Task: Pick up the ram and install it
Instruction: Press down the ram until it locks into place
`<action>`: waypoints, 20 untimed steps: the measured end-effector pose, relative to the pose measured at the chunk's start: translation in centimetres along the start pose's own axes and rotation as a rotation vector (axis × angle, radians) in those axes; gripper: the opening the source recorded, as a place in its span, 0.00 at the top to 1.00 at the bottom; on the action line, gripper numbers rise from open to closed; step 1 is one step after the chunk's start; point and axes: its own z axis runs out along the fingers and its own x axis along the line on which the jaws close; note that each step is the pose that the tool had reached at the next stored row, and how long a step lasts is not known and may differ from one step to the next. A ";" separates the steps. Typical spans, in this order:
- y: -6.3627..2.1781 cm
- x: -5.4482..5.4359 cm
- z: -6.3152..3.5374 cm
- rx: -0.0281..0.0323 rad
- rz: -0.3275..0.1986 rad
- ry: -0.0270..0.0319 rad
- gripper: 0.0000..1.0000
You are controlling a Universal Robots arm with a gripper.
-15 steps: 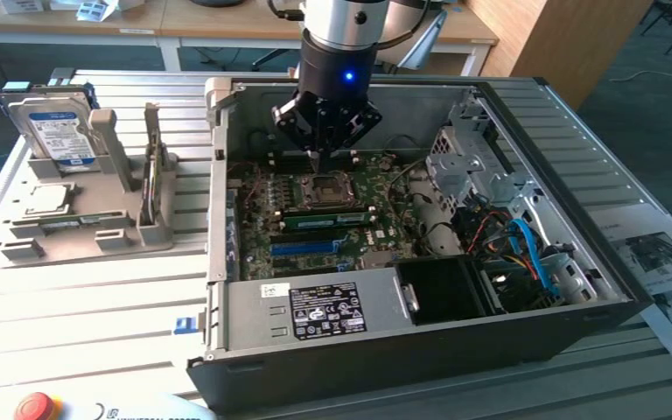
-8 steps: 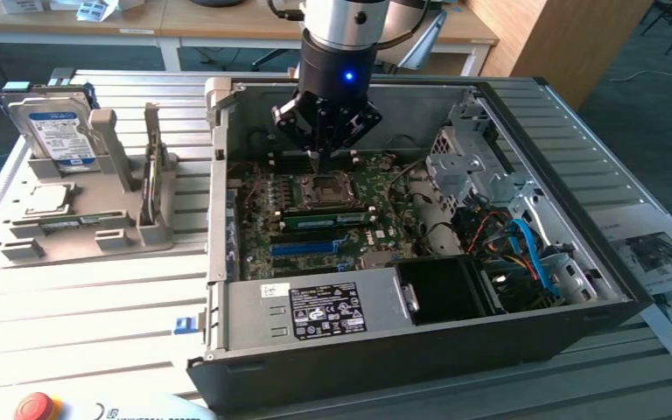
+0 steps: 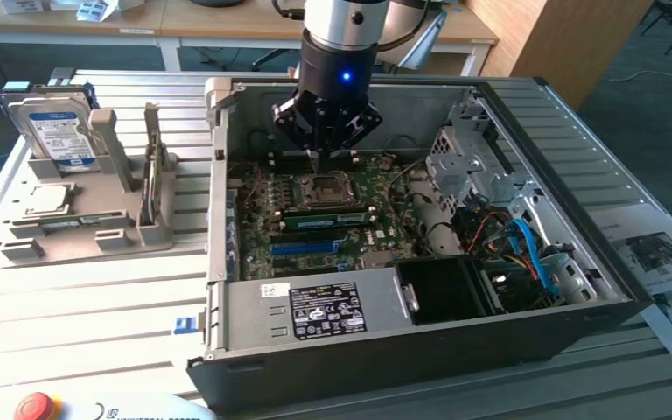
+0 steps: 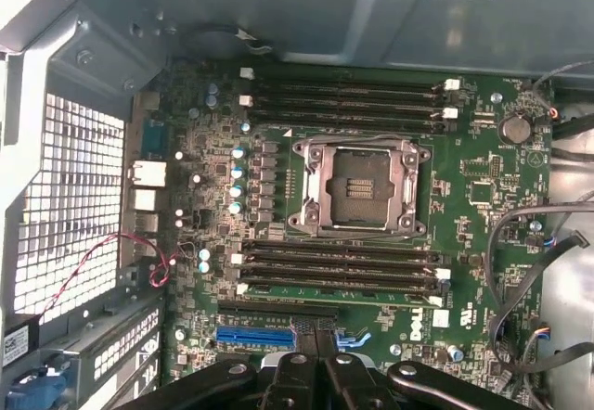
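- The ram point(image 3: 328, 218) sits seated on the motherboard point(image 3: 374, 188) just below the CPU socket point(image 3: 319, 187), its long axis running across the exterior view, left to right.
- The tool point(image 3: 314, 159) hangs vertically over the socket's upper edge, fingers pressed together, holding nothing.
- The arm point(image 3: 346, 35) stands upright above the open computer case point(image 3: 430, 346).

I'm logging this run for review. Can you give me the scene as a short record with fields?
gripper: shut, nothing seen held, above the CPU socket
ram: green stick on the motherboard beside the socket, apart from the gripper
computer case: open
hard drive: upright in grey holder, the exterior view's left
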 end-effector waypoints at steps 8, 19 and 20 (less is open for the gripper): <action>-0.02 -0.5 -0.02 0.0000 0.000 0.0000 0.90; -0.05 -1.5 -0.05 0.0000 0.000 0.0001 0.90; -0.05 -1.5 -0.05 0.0000 0.000 0.0001 0.90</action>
